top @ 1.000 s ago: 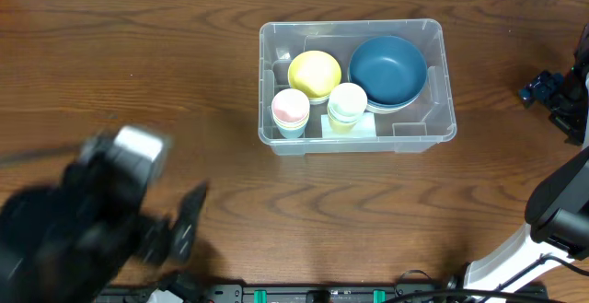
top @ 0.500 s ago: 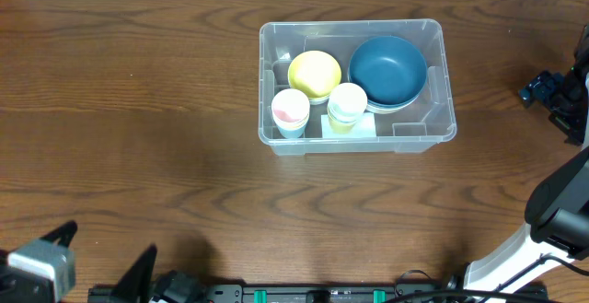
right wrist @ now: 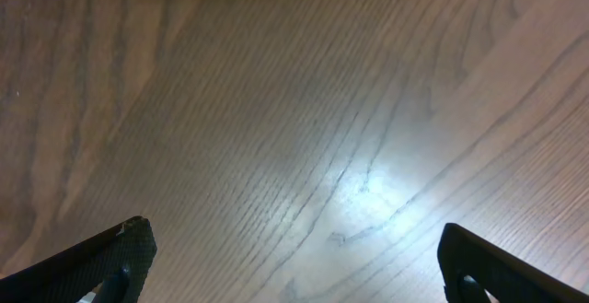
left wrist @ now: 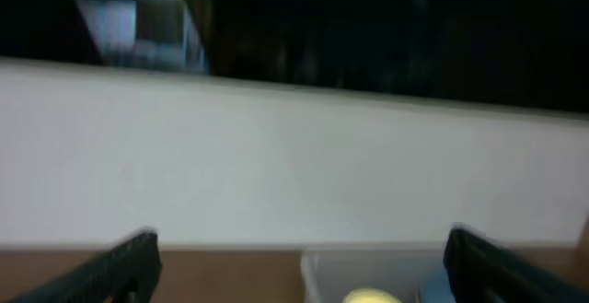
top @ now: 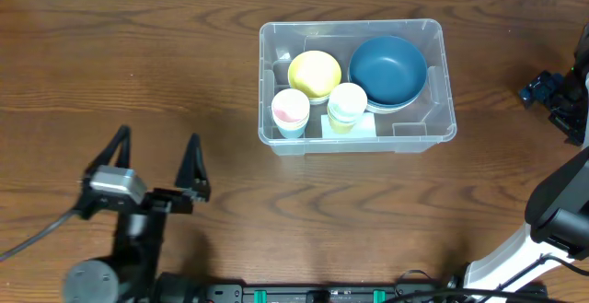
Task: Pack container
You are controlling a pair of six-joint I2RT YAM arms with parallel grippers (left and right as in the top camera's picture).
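Note:
The clear plastic container [top: 433, 130] sits at the middle back of the table. Inside are a dark blue bowl [top: 387, 69], a yellow bowl [top: 314, 74], a pink-lined cup [top: 290, 111] and a pale yellow cup [top: 347, 105]. My left gripper [top: 156, 156] is open and empty near the table's front left, well clear of the container. In the left wrist view its fingers [left wrist: 294, 266] frame a blurred container edge [left wrist: 317, 275]. My right gripper [right wrist: 294, 257] is open over bare wood; in the overhead view it sits at the right edge [top: 552, 96].
The right arm's white base [top: 515, 257] stands at the front right corner. A black bar [top: 322, 294] with cables runs along the table's front edge. A white wall [left wrist: 294, 156] crosses the middle of the left wrist view.
My left arm swung from the front left down off the front edge, then came back high over the table with its open fingers pointing away. The container and right arm have not moved.

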